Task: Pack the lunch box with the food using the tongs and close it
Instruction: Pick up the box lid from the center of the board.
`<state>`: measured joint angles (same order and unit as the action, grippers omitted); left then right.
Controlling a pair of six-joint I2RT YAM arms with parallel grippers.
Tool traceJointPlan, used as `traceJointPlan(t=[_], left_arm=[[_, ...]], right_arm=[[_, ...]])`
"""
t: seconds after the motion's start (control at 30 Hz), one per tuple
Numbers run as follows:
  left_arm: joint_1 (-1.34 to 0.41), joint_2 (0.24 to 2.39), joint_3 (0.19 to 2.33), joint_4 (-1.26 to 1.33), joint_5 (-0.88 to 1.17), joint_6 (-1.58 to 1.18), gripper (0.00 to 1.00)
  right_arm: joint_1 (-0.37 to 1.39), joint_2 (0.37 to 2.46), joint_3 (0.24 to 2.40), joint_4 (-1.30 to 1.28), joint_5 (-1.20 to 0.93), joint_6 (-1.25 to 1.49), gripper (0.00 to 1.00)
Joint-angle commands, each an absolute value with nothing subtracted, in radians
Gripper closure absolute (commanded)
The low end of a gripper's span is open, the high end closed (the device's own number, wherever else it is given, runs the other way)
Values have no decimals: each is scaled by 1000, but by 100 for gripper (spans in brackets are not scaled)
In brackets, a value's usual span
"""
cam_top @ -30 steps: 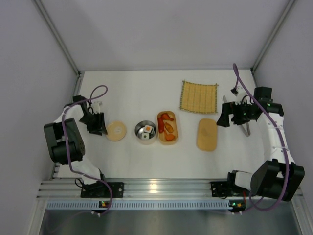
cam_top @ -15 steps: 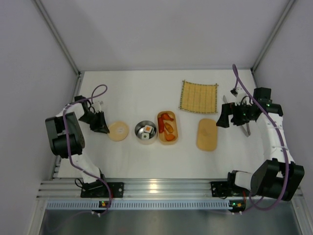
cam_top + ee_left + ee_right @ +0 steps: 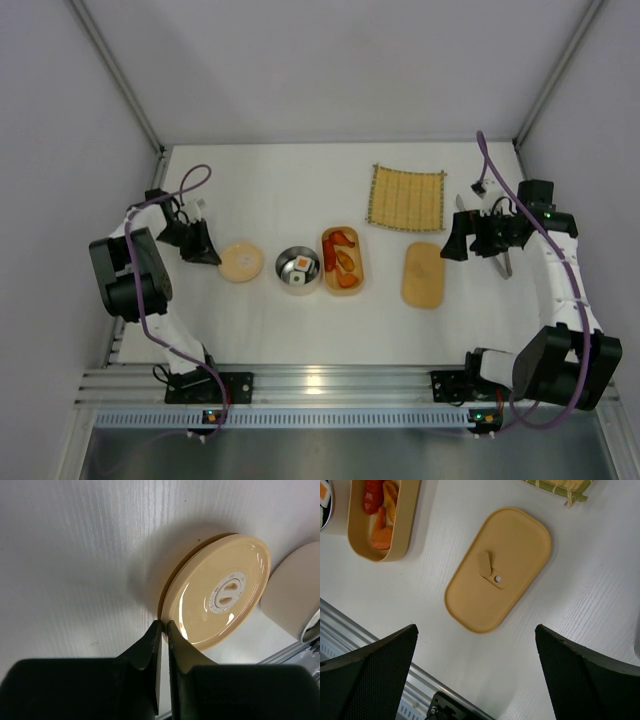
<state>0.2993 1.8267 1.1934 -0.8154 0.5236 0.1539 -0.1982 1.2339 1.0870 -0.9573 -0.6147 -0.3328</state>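
Observation:
The orange-tan lunch box [image 3: 358, 262] lies open at mid-table with orange shrimp pieces of food [image 3: 343, 258] inside; it also shows in the right wrist view [image 3: 405, 525]. Its oval lid [image 3: 423, 274] [image 3: 497, 570] lies flat to the right. A sushi roll [image 3: 300, 265] sits in a metal bowl [image 3: 285, 272]. The grey tongs [image 3: 506, 263] lie partly hidden under the right arm. My right gripper [image 3: 455, 242] [image 3: 476, 680] hangs open above the table beside the oval lid. My left gripper [image 3: 208, 254] [image 3: 163, 625] is shut on the rim of a round tan lid [image 3: 241, 262] [image 3: 220, 592], which is tilted.
A bamboo mat [image 3: 406, 197] lies at the back right. Grey walls close in the table on three sides, and an aluminium rail [image 3: 320, 385] runs along the near edge.
The left gripper's jaws have closed onto the round lid's rim, and the lid has shifted slightly toward the back. The right arm has stayed still.

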Motion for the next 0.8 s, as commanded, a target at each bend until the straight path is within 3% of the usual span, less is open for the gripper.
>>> traceJointPlan(t=[0.0, 0.43, 0.77], left_arm=[[347, 1761, 1284, -906, 620, 135, 100], [347, 1663, 1368, -1017, 701, 135, 100], [190, 1651, 1365, -985, 654, 80, 100]], right_arm=[[-184, 1210, 1081, -900, -655, -324, 1], [-184, 1221, 1072, -887, -673, -307, 1], [-173, 1238, 1069, -865, -680, -282, 1]])
